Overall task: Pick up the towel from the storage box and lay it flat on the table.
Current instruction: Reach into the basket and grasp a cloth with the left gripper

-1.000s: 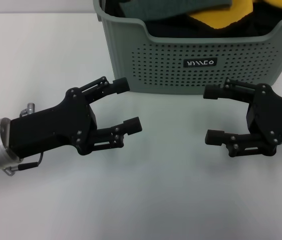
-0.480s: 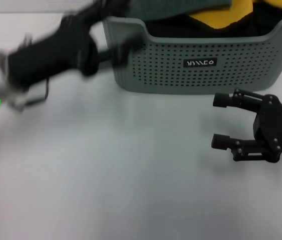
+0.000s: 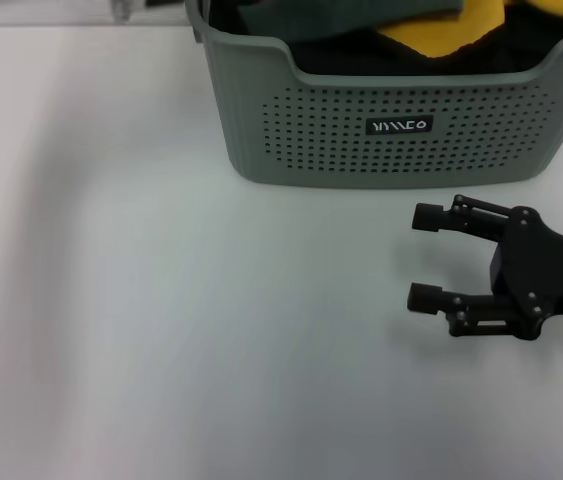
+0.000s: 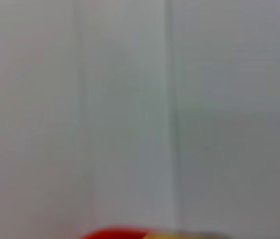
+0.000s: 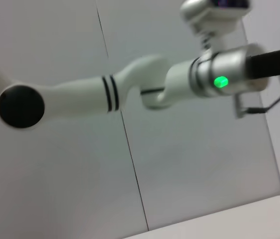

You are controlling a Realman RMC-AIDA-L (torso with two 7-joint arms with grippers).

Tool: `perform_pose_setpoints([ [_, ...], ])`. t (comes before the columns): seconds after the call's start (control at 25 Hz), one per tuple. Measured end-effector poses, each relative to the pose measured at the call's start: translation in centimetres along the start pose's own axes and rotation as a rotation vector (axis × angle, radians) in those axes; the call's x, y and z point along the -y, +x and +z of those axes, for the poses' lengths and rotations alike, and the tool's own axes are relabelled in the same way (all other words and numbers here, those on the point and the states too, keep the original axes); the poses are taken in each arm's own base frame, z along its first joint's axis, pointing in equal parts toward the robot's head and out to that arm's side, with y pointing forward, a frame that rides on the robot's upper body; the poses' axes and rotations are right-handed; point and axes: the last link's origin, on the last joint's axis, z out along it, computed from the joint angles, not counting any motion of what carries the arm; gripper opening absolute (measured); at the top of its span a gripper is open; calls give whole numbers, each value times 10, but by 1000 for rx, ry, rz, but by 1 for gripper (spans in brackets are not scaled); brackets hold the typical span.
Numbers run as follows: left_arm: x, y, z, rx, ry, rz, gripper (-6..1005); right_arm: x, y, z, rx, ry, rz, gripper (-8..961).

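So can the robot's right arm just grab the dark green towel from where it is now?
Probably not yet. The right end effector sits open, low over the table in front of the storage box. The box's front wall stands between it and the towel, so it would likely have to lift over the rim first.

The storage box (image 3: 391,120) is matt, pale grey-green plastic, its front wall pierced with rows of small dots and its rolled rim smooth. Inside it, the towel (image 3: 346,15) looks like soft, fleecy dark grey-green cloth, beside yellow cloths (image 3: 441,28) of similar nap. The table (image 3: 161,330) is a smooth white surface with a faint sheen. The right gripper (image 3: 423,258) is matt black, with small screws. The left arm (image 5: 130,92) has glossy white shells and a brushed-metal wrist section.
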Motion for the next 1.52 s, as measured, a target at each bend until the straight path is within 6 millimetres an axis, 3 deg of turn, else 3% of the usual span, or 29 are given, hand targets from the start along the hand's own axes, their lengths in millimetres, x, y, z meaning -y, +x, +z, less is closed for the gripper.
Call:
perform_pose_setpoints([
  [0.04, 14, 4, 15, 119, 82, 32, 872, 0, 0, 1, -2, -3, 0, 845],
  [0.24, 33, 2, 33, 317, 201, 84, 870, 0, 0, 5, -7, -13, -9, 841],
  [0.4, 40, -8, 40, 459, 271, 119, 868, 1, -1, 4, -5, -11, -13, 839],
  [0.72, 46, -26, 38, 569, 317, 126, 865, 1, -1, 4, -3, -8, -31, 833],
  [1.16, 36, -36, 44, 639, 288, 161, 619, 1, -2, 4, 3, -5, -40, 825],
  [1.28, 36, -31, 44, 615, 296, 158, 406, 1, -2, 4, 4, -5, -41, 823],
  [1.52, 28, -19, 41, 532, 289, 167, 174, 1, -1, 3, 6, 0, -39, 819],
])
